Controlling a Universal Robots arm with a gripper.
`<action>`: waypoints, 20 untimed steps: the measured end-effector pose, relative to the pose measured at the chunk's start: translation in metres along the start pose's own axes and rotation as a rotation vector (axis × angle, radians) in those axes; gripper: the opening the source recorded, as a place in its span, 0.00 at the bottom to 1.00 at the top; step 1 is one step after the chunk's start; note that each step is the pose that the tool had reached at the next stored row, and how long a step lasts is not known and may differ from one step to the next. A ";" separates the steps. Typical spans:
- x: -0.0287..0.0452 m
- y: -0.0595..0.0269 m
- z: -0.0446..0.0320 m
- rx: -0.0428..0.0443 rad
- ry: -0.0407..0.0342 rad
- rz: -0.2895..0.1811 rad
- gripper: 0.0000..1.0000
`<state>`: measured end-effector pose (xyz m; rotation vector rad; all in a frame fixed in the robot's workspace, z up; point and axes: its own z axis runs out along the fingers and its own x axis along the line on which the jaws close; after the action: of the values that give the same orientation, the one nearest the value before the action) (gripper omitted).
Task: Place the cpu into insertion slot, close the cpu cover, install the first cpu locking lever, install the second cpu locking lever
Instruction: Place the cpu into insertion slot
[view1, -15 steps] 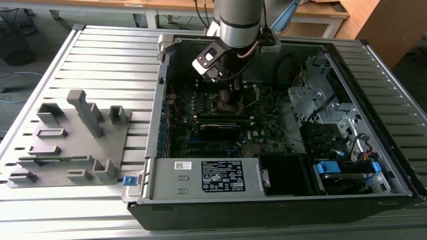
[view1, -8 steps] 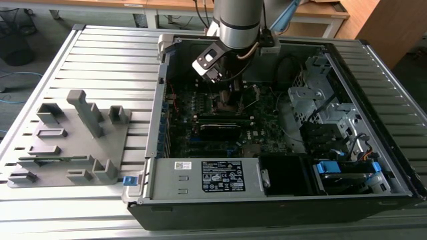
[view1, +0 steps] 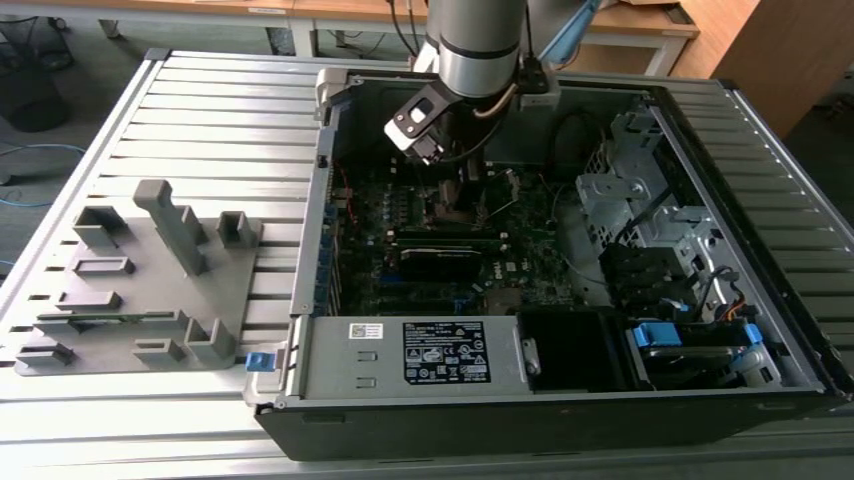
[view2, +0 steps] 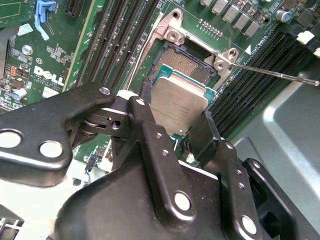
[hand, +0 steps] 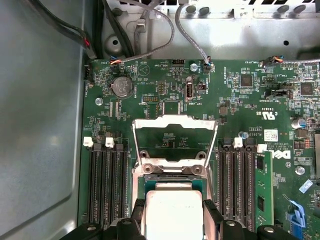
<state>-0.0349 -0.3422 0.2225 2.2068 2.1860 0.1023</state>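
Observation:
The cpu (hand: 173, 216), a silver-topped square chip, sits between my gripper's (hand: 173, 219) black fingers (hand: 138, 216), which are shut on its two sides. It hangs partly over the insertion slot (view2: 182, 64), whose contact field still shows beyond the chip's far edge. In the second wrist view the cpu (view2: 179, 106) is slightly tilted in my gripper (view2: 175, 119). The cpu cover (hand: 175, 122) stands flipped open past the slot (hand: 172, 178). A thin locking lever (view2: 276, 74) sticks out sideways, unlatched. In the exterior view my gripper (view1: 454, 195) reaches down onto the motherboard inside the open computer case.
Black memory slots (hand: 106, 185) flank the socket on both sides, with one green module (hand: 262, 190) fitted. Cables (hand: 145, 37) run along the case wall. A labelled power supply box (view1: 427, 355) and a grey parts fixture (view1: 147, 280) lie toward the exterior view's left and front.

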 end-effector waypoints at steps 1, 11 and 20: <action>0.0000 -0.0001 0.0008 0.0001 -0.0001 0.000 0.54; -0.0002 -0.0022 0.0111 -0.0007 0.0000 0.000 0.54; -0.0003 -0.0034 0.0155 -0.0007 -0.0001 0.000 0.54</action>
<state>-0.0372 -0.3421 0.2068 2.2066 2.1854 0.1029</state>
